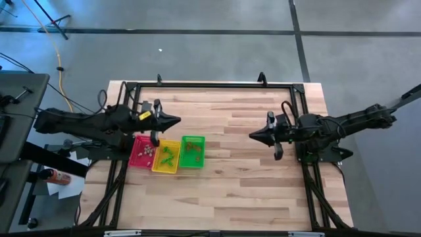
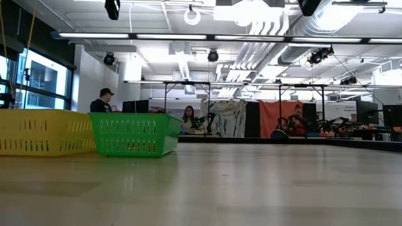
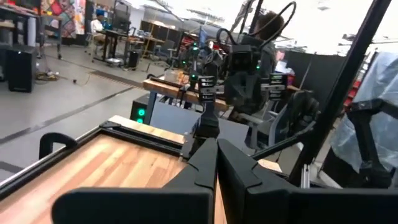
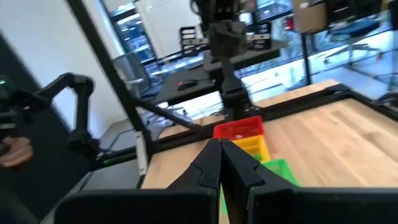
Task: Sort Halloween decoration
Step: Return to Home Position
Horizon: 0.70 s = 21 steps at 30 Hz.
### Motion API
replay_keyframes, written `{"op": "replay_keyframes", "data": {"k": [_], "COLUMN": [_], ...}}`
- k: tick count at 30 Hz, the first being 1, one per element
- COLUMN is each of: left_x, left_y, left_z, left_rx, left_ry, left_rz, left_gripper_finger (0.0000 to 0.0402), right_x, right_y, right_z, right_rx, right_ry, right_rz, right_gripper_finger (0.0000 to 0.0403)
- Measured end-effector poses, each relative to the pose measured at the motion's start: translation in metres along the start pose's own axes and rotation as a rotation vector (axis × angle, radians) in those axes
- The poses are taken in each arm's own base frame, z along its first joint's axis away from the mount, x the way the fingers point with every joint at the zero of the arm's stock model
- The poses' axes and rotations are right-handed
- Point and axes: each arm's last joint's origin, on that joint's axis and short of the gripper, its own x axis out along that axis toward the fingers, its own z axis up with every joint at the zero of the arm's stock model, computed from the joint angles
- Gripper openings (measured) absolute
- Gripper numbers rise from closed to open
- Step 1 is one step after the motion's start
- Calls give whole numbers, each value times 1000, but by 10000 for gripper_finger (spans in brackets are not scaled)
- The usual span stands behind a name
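Right up against the lens is the left gripper (image 3: 216, 144), its two dark fingers (image 3: 200, 165) pressed flat together with nothing between them. It's the same on the other wrist: the right gripper (image 4: 221, 143) is closed tight and empty too.

From above, the left gripper points toward the middle of the wooden table (image 1: 237, 191). It sits just past the far side of the trays, its tip apart from them. The right gripper faces it from the other side, well apart, over bare boards.

And the trinkets (image 1: 168, 155)? Every one in view lies inside a tray. There are three trays in a row, side by side and touching, near the left arm: the red tray (image 1: 135, 161), the yellow tray (image 1: 172, 168) and the green tray (image 1: 193, 138). Pale grey specks sit in the red one and green bits in the yellow one. The green one holds a few small pieces whose colour is hard to tell against the plastic. Each piece is tiny, far smaller than a gripper tip, and their shapes can't be made out.

Level across the table top, the yellow and green trays show slotted walls that hide what's inside. People (image 2: 102, 102) show in the room behind.
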Motion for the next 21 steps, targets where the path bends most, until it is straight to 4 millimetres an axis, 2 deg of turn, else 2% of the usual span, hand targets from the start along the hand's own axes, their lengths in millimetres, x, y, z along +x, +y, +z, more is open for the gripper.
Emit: {"op": "replay_keyframes", "data": {"k": [8,21], "left_x": [-31,-84], "left_y": [11,32], "left_z": [0,-54], "left_rx": [36,-39], "left_ry": [44,-168], "left_rz": [6,-57], "left_gripper_finger": [0,0], "right_x": [3,4], "right_y": [-5,-8], "right_z": [-1,0], "right_rx": [24,96], "right_ry": [-5,-11], "right_rz": [-54,-71], "right_gripper_finger": [0,0]}}
